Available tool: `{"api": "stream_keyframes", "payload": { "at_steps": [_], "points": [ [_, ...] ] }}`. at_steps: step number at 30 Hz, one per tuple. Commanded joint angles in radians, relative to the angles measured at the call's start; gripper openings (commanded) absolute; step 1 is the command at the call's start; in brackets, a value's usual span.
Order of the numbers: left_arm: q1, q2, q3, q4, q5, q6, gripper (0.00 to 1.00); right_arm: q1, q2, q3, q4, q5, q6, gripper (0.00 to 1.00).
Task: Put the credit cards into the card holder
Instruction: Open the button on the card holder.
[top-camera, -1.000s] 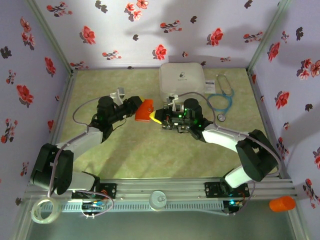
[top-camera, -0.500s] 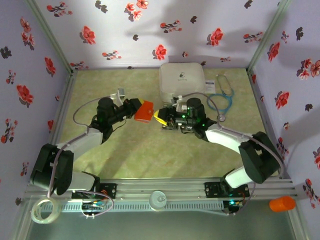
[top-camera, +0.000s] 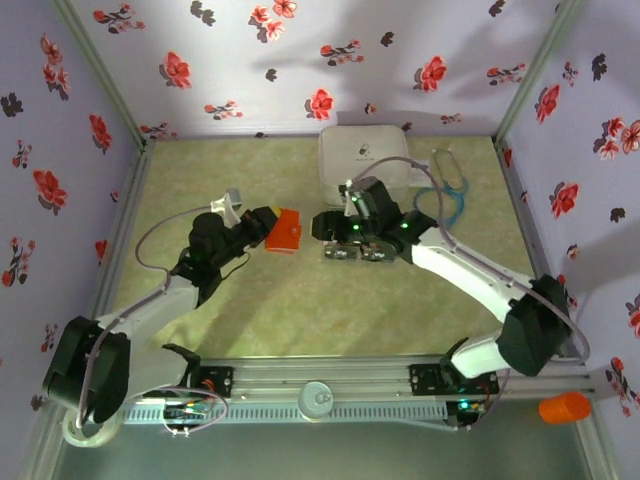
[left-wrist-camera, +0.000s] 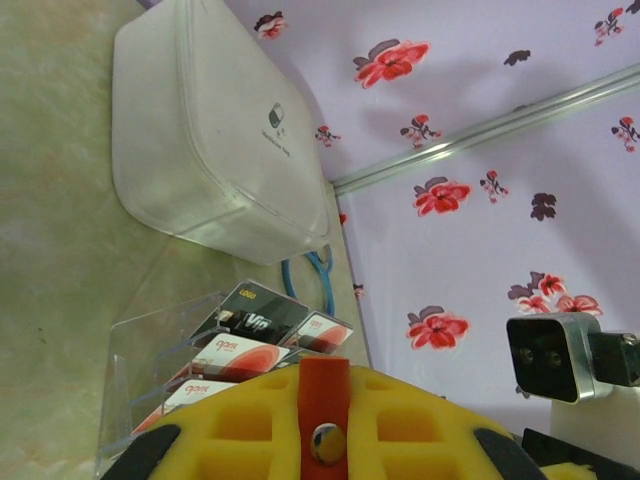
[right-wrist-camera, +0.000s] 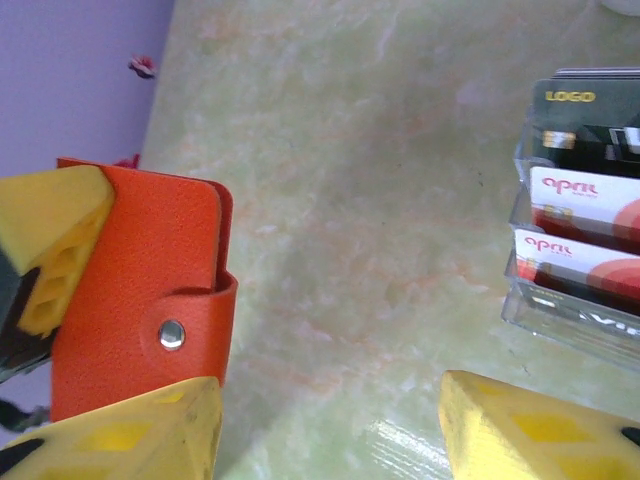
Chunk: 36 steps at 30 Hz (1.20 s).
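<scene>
You are clamping the snapped-shut card holder (right-wrist-camera: 140, 280) in the left jaws. The right jaws are gaping empty, probably needing to unsnap it.

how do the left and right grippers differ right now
The left gripper is shut, the right gripper open. The left gripper holds the orange card holder; the right gripper holds nothing. The left gripper is left of the holder, the right gripper right of it. Both are yellow-fingered.

On the credit cards (right-wrist-camera: 585, 250) the black band reads "LOGO" in yellow and "Vip" in white; the pale face reads something like "aprit" in red.
</scene>
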Motion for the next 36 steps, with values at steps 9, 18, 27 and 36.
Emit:
{"api": "stream_keyframes", "payload": {
  "at_steps": [9, 18, 27, 36],
  "points": [
    [-0.073, -0.053, 0.022, -0.087, -0.153, 0.066, 0.00, 0.123, 0.160, 0.185, -0.077, 0.176, -0.069, 0.61],
    [-0.090, -0.048, 0.027, -0.079, -0.179, 0.066, 0.00, 0.142, 0.171, 0.184, -0.064, 0.197, -0.052, 0.60],
    [-0.094, -0.042, 0.039, -0.074, -0.192, 0.067, 0.00, 0.153, 0.179, 0.084, -0.043, 0.242, 0.004, 0.49],
    [-0.104, -0.056, 0.042, -0.090, -0.207, 0.068, 0.00, 0.148, 0.135, -0.085, -0.014, 0.300, 0.030, 0.12]
  ]
}}
